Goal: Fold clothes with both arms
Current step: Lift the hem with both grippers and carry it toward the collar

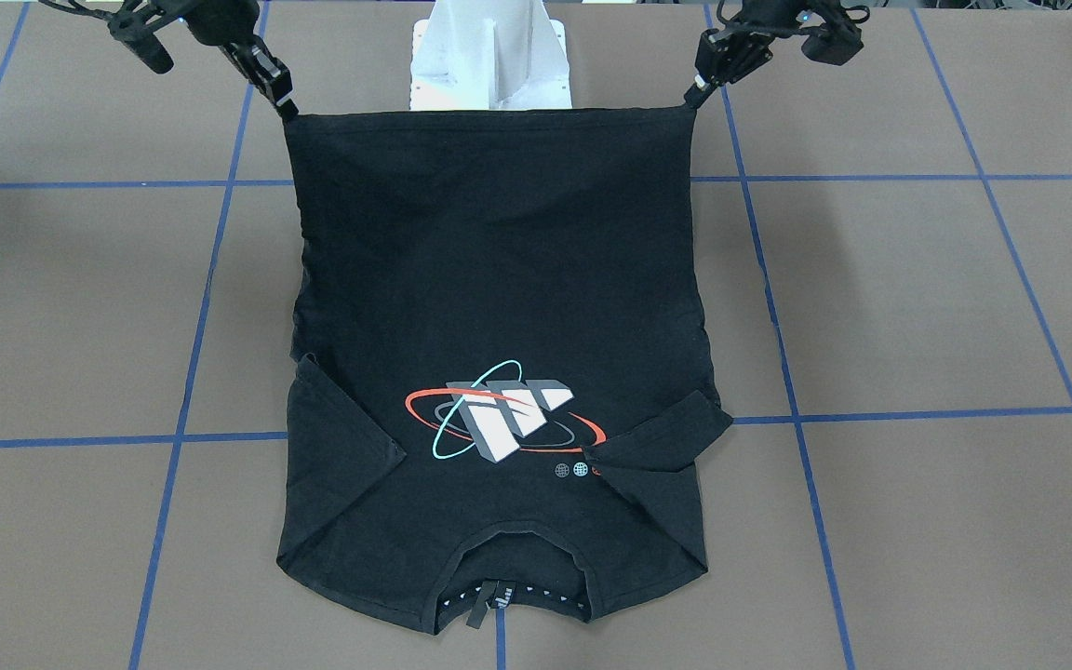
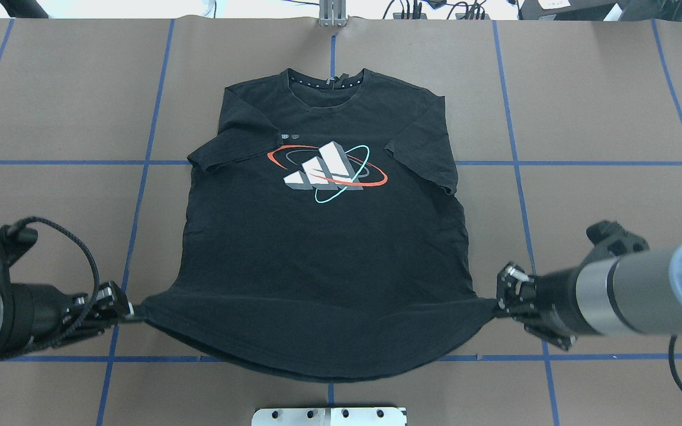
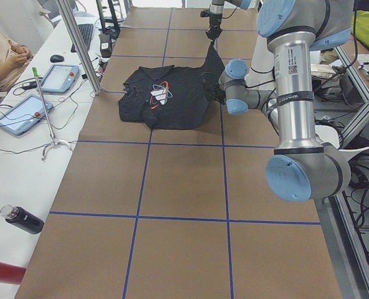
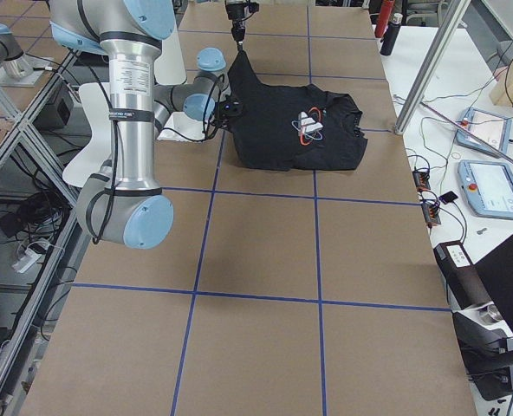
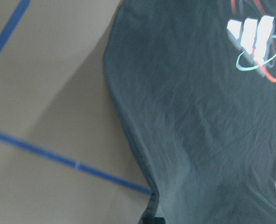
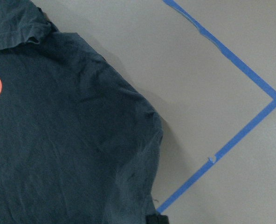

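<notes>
Sleeves [image 2: 229,149] lie folded in over the chest of the black T-shirt [image 2: 323,254], spread logo-up on the brown table [image 2: 584,89] with its collar away from the robot. The left gripper [image 2: 129,309] and right gripper [image 2: 498,303] each pinch a hem corner, lifted and pulled taut. Carrying the hem over toward the collar looks like the main fold left.

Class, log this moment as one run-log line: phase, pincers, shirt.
phase: hem lift | left pincer: shut on T-shirt hem corner | right pincer: shut on opposite corner | hem: raised, taut | collar end: on table, logo up
</notes>
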Robot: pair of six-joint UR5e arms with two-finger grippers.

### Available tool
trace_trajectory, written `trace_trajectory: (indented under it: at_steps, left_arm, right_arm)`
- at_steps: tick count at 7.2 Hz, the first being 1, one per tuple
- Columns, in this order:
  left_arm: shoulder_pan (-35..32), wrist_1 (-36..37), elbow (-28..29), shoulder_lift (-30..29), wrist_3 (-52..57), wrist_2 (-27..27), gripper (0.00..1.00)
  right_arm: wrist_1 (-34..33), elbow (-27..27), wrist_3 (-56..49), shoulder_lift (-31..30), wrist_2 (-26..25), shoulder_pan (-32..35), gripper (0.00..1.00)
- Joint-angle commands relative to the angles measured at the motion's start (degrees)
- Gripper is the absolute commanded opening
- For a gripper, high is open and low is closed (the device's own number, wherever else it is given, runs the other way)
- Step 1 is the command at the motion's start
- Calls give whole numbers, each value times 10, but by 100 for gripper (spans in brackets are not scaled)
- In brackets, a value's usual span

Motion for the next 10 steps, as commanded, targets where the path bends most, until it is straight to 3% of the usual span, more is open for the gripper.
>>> trace_trajectory:
  at_steps: [1,2,4,6,10]
  left_arm:
    - [-113,2,76,-69,90,-33,0]
    - [-159,2,129,-116,95,-79,0]
    - [-212,50,198,-216,110,-85,0]
    - [-238,66,244,-248,129,-80,0]
    - [-269,61,376,-341,168,-64,0]
  right_arm:
    - [-87,-36,-73,77,57,100,0]
    - [-132,-56,-96,122,58,119,0]
    - [-160,-119,-149,166,56,161,0]
    - [-159,-169,-216,181,54,199,0]
    - [-154,-320,-265,292,54,238,0]
